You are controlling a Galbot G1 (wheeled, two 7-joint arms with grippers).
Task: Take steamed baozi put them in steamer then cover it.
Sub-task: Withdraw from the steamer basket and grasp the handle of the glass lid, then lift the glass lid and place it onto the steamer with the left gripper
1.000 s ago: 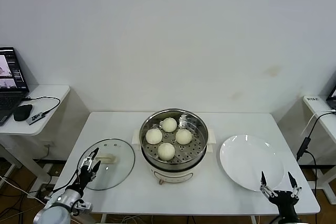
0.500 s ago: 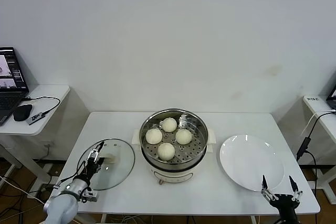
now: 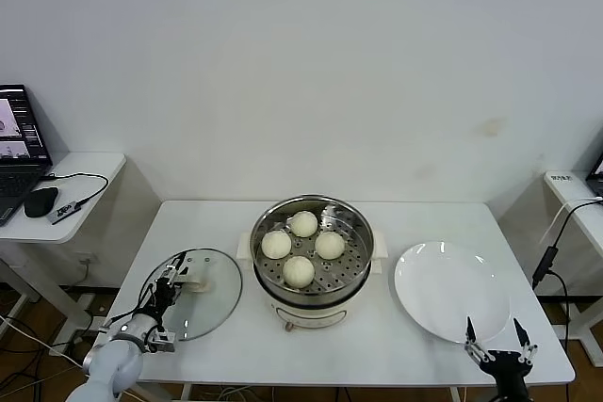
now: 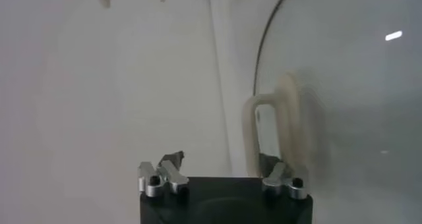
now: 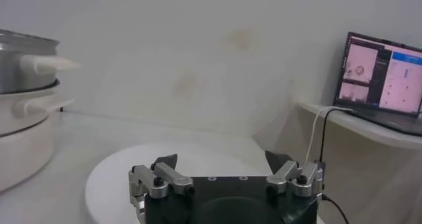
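Near the surface's front left corner, the left gripper [image 3: 168, 281] reaches the lid [image 3: 191, 306], fingers open astride its handle [image 4: 271, 136], not yet clamped. Four buns [image 3: 302, 247] sit in one steamer [image 3: 312, 251]. Covering is in hand; next: grip, lift, carry over. Right gripper [image 3: 492, 336] idles open beside one plate [image 3: 450, 291].

Cut off by the left wrist picture's edge: most of the cover [image 4: 343, 80], leaving only its handle, part of the rim and a broad area of glass. Cut off likewise in the right wrist view: the steamer [image 5: 23, 107]. Left pincer [image 3: 168, 281] grip around the handle not yet closed.
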